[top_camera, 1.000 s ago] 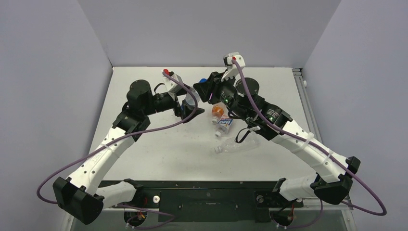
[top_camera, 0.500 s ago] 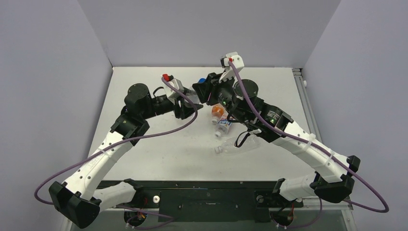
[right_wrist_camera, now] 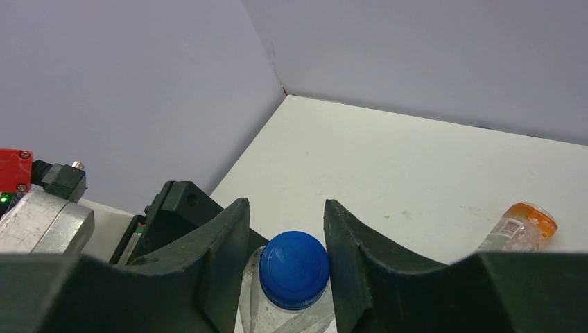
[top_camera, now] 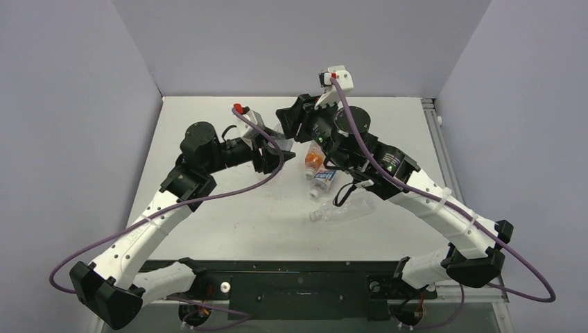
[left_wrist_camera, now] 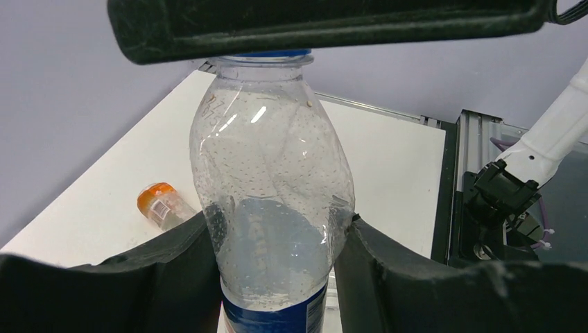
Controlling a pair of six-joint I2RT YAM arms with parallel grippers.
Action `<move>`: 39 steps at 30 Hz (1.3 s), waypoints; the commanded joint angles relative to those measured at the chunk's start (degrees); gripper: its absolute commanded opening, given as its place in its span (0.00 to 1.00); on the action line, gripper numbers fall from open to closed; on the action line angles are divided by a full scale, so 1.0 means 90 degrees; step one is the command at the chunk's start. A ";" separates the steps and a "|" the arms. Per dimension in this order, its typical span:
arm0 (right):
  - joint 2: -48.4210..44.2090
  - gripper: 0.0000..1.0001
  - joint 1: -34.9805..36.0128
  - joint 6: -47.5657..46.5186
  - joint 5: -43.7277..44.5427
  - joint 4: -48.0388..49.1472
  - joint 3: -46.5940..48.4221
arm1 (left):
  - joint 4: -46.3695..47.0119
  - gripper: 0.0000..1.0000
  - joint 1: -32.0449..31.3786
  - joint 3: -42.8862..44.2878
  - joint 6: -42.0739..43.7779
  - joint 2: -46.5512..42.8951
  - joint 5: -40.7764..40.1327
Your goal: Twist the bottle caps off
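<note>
Progress on the first cap: over the last second my right end effector (right_wrist_camera: 284, 208) has swung a little left and toward the far side. It now straddles the round blue plastic screw cap (right_wrist_camera: 295, 269). A second ago that cap was open to the overhead camera, and now the wrist hides it there. From the right wrist view the two dark fingers stand either side of the cap, spread barely wider than it. A sliver of bottle shoulder shows on the left, but I cannot tell whether the pads are biting.

My left end effector (left_wrist_camera: 277, 239) has just taken its grip, closed around the lower body of the clear plastic bottle with the blue label (left_wrist_camera: 270, 159), both fingers pressed against its sides. The bottle stands roughly upright over the far middle of the white bench (top_camera: 416, 139). Whether its base rests on the bench I cannot see.

As I read it, alignment is done and the next step is to close on the cap and twist while the left holds firm.

The small orange-coloured bottle (top_camera: 313, 161), the short bottle with the blue-white label (top_camera: 323, 182) and the plain unlabelled clear bottle (top_camera: 343, 209) lie on their sides just right of centre, untouched
</note>
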 commanded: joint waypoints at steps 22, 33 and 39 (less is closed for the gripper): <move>0.0153 0.00 -0.0342 -0.0110 -0.1762 0.0160 0.0357 | 0.0741 0.06 0.0076 0.0099 -0.1600 -0.0138 -0.0033; -0.0096 0.00 -0.0977 -0.0594 -0.6002 0.0424 0.0295 | 0.1771 0.00 0.0329 0.0165 -0.3427 -0.0192 0.1712; -0.0367 0.00 -0.1415 -0.0035 -0.7464 0.1400 -0.0178 | 0.2090 0.00 0.0320 0.0273 -0.3874 -0.0131 0.2461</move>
